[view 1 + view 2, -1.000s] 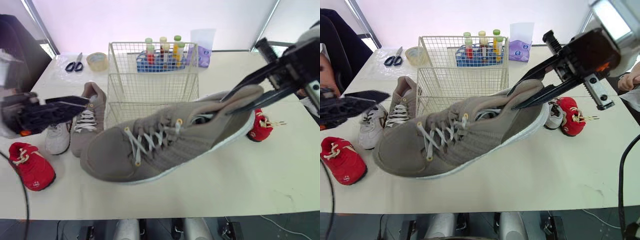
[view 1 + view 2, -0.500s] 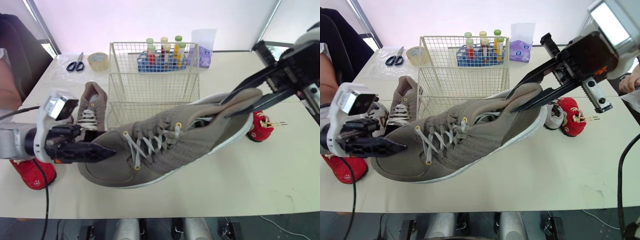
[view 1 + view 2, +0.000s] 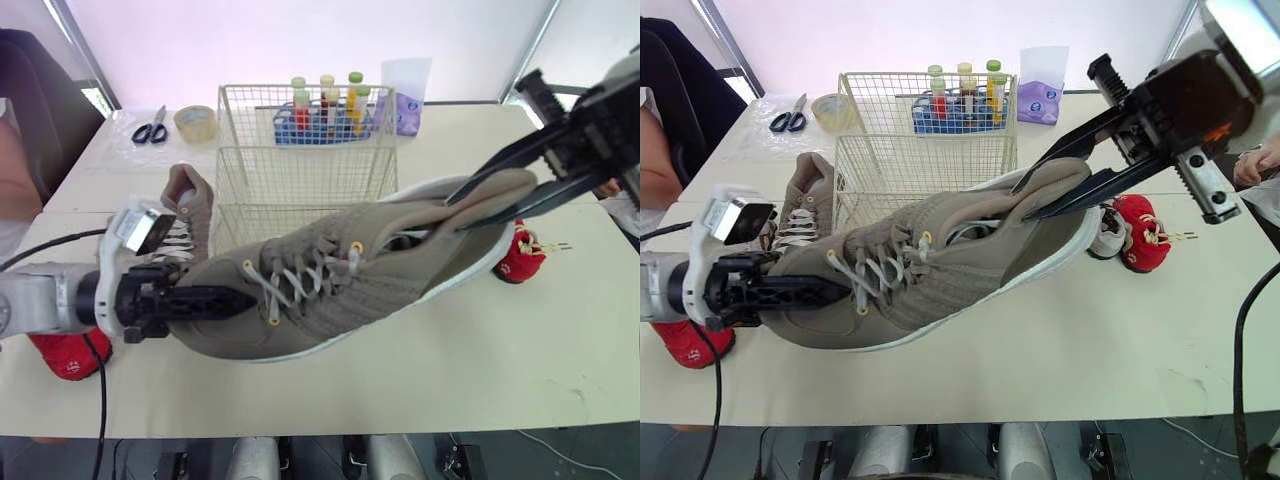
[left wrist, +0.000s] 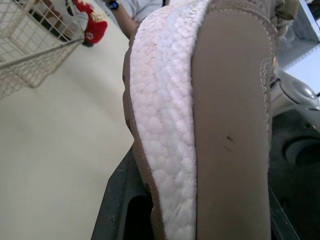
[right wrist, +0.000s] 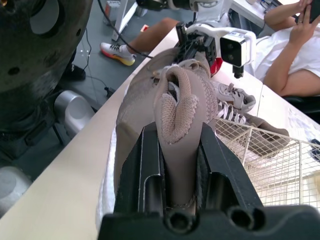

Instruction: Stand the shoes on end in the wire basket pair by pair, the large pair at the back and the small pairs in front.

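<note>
A large taupe shoe [image 3: 350,280] hangs tilted over the table in front of the wire basket [image 3: 300,150], toe down to the left. My right gripper [image 3: 455,213] is shut on its heel collar [image 5: 180,107]. My left gripper [image 3: 235,300] is shut on the toe; the white sole [image 4: 165,130] sits between its fingers. The second large taupe shoe [image 3: 185,205] lies left of the basket. Small red shoes rest at the right [image 3: 520,255] and the left [image 3: 62,355]. A small white shoe [image 3: 1105,232] sits beside the right red one.
Behind the basket stand a blue rack of tubes [image 3: 325,115] and a purple pack [image 3: 405,110]. Scissors [image 3: 150,130] and a tape roll [image 3: 195,122] lie at the back left. A person sits at the far left [image 3: 15,190]; a hand [image 3: 1250,165] shows at the right edge.
My left gripper came in from the left and closed on the shoe's toe. The shoe's toe has risen a little; the right gripper kept its hold on the heel.
</note>
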Robot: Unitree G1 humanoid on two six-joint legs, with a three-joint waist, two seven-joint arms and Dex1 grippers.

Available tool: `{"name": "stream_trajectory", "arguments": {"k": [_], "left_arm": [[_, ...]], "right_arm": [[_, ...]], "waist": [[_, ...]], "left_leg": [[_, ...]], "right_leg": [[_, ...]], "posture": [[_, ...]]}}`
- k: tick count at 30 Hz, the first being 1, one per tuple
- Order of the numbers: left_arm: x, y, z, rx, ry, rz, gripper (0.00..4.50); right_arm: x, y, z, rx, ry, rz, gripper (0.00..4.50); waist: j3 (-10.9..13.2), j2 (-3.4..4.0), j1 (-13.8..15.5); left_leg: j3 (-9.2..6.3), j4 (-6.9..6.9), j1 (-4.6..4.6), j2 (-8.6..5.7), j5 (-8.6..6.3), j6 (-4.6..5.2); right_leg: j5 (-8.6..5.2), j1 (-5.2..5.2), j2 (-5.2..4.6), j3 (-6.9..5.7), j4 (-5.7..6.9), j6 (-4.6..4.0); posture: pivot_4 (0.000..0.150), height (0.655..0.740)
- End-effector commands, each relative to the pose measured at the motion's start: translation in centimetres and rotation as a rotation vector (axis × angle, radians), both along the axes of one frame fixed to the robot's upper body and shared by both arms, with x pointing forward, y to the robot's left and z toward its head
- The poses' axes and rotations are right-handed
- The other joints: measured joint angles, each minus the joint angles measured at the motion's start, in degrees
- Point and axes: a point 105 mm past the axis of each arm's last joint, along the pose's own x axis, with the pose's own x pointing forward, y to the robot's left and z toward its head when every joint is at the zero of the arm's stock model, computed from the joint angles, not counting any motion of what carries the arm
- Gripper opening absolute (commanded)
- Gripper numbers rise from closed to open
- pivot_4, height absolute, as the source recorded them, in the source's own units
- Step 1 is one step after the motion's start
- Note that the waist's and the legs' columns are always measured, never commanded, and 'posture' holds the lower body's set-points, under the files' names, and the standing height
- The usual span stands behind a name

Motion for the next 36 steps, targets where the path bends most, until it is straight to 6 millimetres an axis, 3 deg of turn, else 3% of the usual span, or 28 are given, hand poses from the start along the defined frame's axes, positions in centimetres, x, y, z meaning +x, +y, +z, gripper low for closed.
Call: {"name": "stream_trajectory", "arguments": {"k": [1, 4, 7, 9, 10, 12, 15, 18, 21, 36], "left_arm": [[-0.7, -0.2, 2.0, -0.122, -0.090, 0.016, 0.88], [-0.1, 0.1, 2.6, -0.183, -0.138, 0.114, 0.88], [1.1, 0.4, 4.0, -0.265, -0.205, 0.228, 0.88], [1.6, 0.3, 4.7, -0.315, -0.225, 0.266, 0.88], [2.2, 0.0, 5.2, -0.351, -0.242, 0.296, 0.88], [3.2, -0.7, 6.0, -0.417, -0.277, 0.340, 0.88], [3.9, -2.4, 6.3, -0.466, -0.314, 0.341, 0.88], [4.6, -3.5, 6.2, -0.521, -0.316, 0.344, 0.88], [5.1, -4.5, 6.0, -0.566, -0.305, 0.345, 0.88], [5.2, -5.6, 4.8, -0.570, -0.273, 0.347, 0.88]], "right_arm": [[3.0, -2.7, 2.5, 0.189, 0.016, -0.254, 2.14], [5.1, -6.5, 4.5, 0.437, 0.079, -0.490, 3.59], [6.2, -10.3, 3.9, 0.680, 0.275, -0.623, 3.59], [6.4, -11.4, 2.9, 0.786, 0.385, -0.638, 3.59], [6.8, -11.3, 1.5, 0.841, 0.490, -0.630, 3.59], [7.4, -10.4, -1.7, 0.896, 0.649, -0.629, 3.59], [7.6, -6.1, -4.7, 0.916, 0.764, -0.577, 3.59], [7.6, -3.2, -4.9, 0.980, 0.805, -0.505, 3.59], [7.8, -1.7, -4.7, 1.020, 0.820, -0.461, 3.59], [6.3, 1.5, -2.6, 1.022, 0.845, -0.249, 3.59]], "waist": [[-0.02, -0.03, -0.03], [-0.06, -0.13, 0.29], [-0.08, -0.17, 1.15], [-0.08, -0.16, 1.48], [-0.09, -0.16, 1.47], [-0.14, -0.26, 1.50], [-0.14, -0.22, 1.12], [-0.12, -0.12, 0.86], [-0.13, -0.15, 1.15], [-0.13, -0.17, 1.28]], "left_leg": [[-0.01, 0.01, 0.01, 0.00, 0.00, 0.00], [-0.01, 0.06, 0.02, 0.00, 0.00, 0.00], [-0.06, 0.12, 0.01, -0.03, -0.02, 0.05], [-0.09, 0.18, 0.07, -0.03, -0.04, 0.07], [-0.09, 0.19, 0.14, -0.03, -0.04, 0.08], [-0.13, 0.21, 0.37, -0.01, -0.05, 0.09], [-0.11, 0.17, 0.78, 0.01, -0.19, 0.34], [-0.07, 0.03, 0.91, -0.03, -0.10, 0.19], [-0.09, 0.01, 0.90, -0.03, -0.01, 0.04], [-0.11, 0.01, 0.89, -0.04, -0.17, 0.33]], "right_leg": [[0.01, 0.02, 0.00, 0.00, 0.00, 0.00], [0.01, 0.06, -0.04, 0.00, 0.00, -0.01], [0.01, 0.16, -0.05, -0.04, -0.05, -0.01], [0.01, 0.30, -0.06, -0.05, -0.07, -0.01], [0.02, 0.37, -0.05, -0.06, -0.06, 0.00], [0.02, 0.62, -0.02, -0.08, -0.06, 0.00], [0.03, 0.98, 0.02, -0.04, -0.04, 0.02], [0.04, 0.97, 0.15, 0.05, 0.03, 0.04], [0.04, 0.96, 0.21, 0.04, 0.05, 0.05], [0.04, 0.98, 0.23, 0.02, -0.01, 0.05]], "posture": [[0.150, 0.7357], [0.150, 0.7357], [0.150, 0.7357], [0.150, 0.7357], [0.150, 0.7357], [0.150, 0.7357], [0.150, 0.7357], [0.150, 0.7357], [0.150, 0.7357], [0.150, 0.7357]]}}
